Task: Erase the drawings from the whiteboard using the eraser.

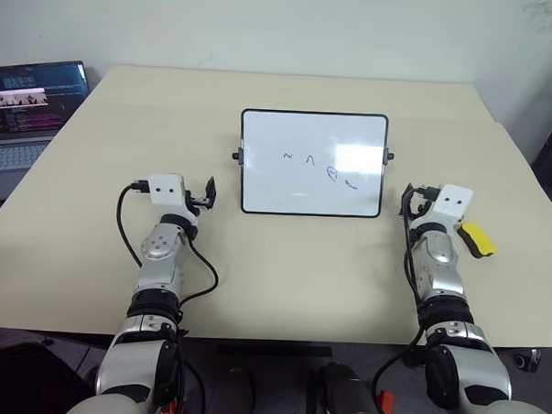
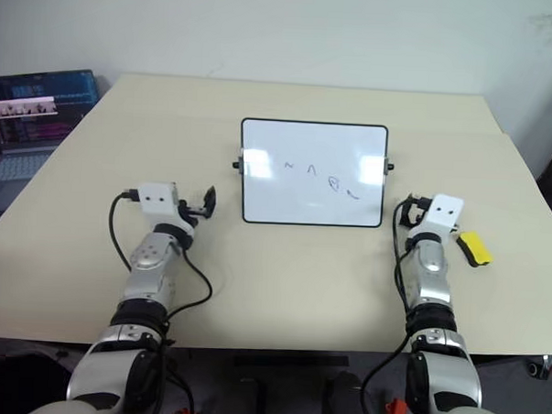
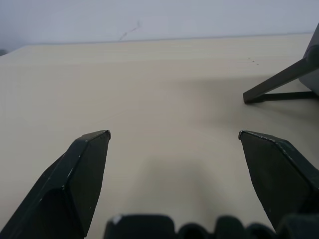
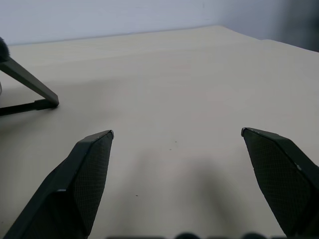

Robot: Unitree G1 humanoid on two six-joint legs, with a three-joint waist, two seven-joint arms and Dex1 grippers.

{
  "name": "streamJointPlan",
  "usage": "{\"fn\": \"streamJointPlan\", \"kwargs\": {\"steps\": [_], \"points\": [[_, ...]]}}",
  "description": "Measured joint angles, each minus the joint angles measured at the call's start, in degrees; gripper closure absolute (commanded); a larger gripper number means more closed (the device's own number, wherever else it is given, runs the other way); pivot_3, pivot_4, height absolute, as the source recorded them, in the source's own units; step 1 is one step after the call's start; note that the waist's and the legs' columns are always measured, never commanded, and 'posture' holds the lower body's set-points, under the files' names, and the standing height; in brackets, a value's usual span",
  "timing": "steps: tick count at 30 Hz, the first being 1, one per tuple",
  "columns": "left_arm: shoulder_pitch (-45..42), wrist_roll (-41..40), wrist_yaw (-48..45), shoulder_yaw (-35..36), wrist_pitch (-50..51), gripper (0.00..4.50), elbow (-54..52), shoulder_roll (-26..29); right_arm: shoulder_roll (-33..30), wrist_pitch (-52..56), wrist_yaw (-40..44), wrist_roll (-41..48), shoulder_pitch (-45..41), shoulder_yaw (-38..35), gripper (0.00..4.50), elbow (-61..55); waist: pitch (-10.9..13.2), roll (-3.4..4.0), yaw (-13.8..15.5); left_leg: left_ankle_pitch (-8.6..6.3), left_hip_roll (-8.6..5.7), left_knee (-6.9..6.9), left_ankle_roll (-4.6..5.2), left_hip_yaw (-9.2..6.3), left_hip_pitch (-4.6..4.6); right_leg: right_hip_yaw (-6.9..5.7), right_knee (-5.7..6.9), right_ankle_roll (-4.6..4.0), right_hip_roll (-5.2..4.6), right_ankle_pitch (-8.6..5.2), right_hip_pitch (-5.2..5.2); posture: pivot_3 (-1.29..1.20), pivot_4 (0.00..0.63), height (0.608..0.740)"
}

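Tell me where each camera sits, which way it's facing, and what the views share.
Head views: forward and down over the table, whiteboard, eraser and both arms.
Left wrist view: along the open left gripper at bare tabletop and a whiteboard leg.
Right wrist view: along the open right gripper, likewise.
Shared: whiteboard's stand, table.

Both end effectors (image 3: 173,134) (image 4: 177,133) wide open

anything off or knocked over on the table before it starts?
Nothing stands out. The black-framed white whiteboard stands propped upright mid-table, blue marker drawings intact; the yellow block eraser lies flat beside the right gripper.
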Motion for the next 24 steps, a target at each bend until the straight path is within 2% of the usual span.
{"fn": "streamJointPlan", "kwargs": {"steps": [10, 17, 24], "points": [[-0.78, -0.83, -0.96, -0.02, 1.12, 0.0, -1.8, -0.73, 0.31, -1.29, -1.34, -0.58, -0.17, -0.16, 0.01, 0.12, 0.0, 0.0, -0.26, 0.0, 0.0, 0.0, 0.0, -0.01, 0.0, -0.01, 0.0, -0.01, 0.0, 0.0, 0.0, 0.0, 0.15, 0.74], [-0.94, -0.55, -0.34, -0.31, 1.4, 0.0, -1.85, -1.04, -1.84, -2.13, -0.09, -0.57, 0.0, -0.34, 0.01, 0.94, 0.0, 0.0, -0.33, 0.0, 0.0, 0.0, 0.0, -0.01, 0.0, -0.01, 0.0, 0.0, 0.0, 0.0, 0.0, 0.0, 0.15, 0.74], [3.47, -1.22, -2.55, -0.07, 4.89, 0.0, -7.54, 0.04, -4.16, 0.09, 3.76, 1.13, 1.94, -0.42, 0.01, -2.8, 0.0, 0.0, -0.47, 0.0, 0.0, -0.01, 0.0, -0.02, 0.03, -0.01, 0.03, -0.01, 0.0, 0.0, 0.0, 0.0, 0.15, 0.74]]}}
